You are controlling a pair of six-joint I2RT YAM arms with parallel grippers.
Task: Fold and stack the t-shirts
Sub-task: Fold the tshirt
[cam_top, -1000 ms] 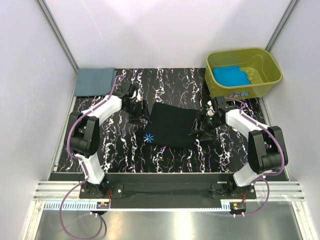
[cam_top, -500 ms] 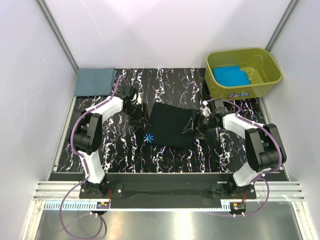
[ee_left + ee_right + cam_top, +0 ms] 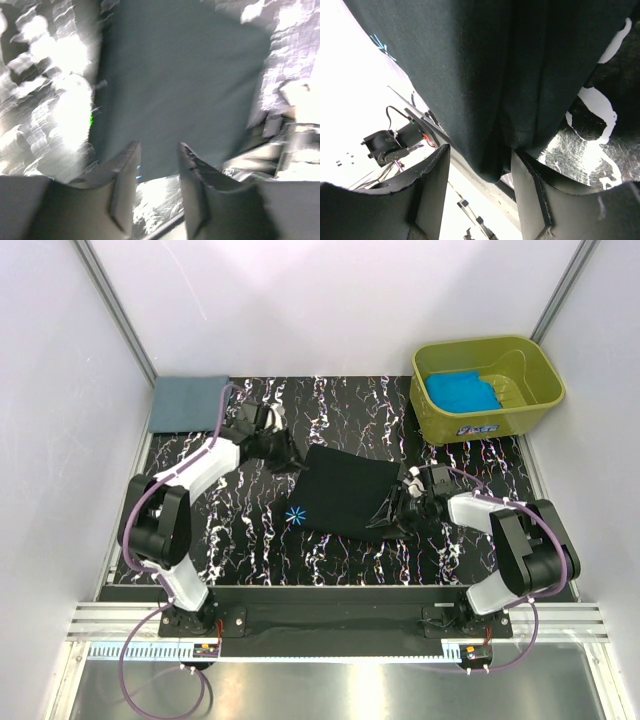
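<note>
With jaws apart at the edges of the black t-shirt, left gripper and right gripper should pinch all layers evenly.

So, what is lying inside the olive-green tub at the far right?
A bright turquoise-blue t-shirt lies crumpled in the left part of the tub; the floor to its right is bare. Whatever is under the shirt is covered.

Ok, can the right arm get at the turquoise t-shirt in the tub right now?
Probably, once it backs off. The right end effector is straddling the edge of the black t-shirt. The turquoise t-shirt lies uncovered in the open olive-green tub, so only the rim needs clearing.
</note>
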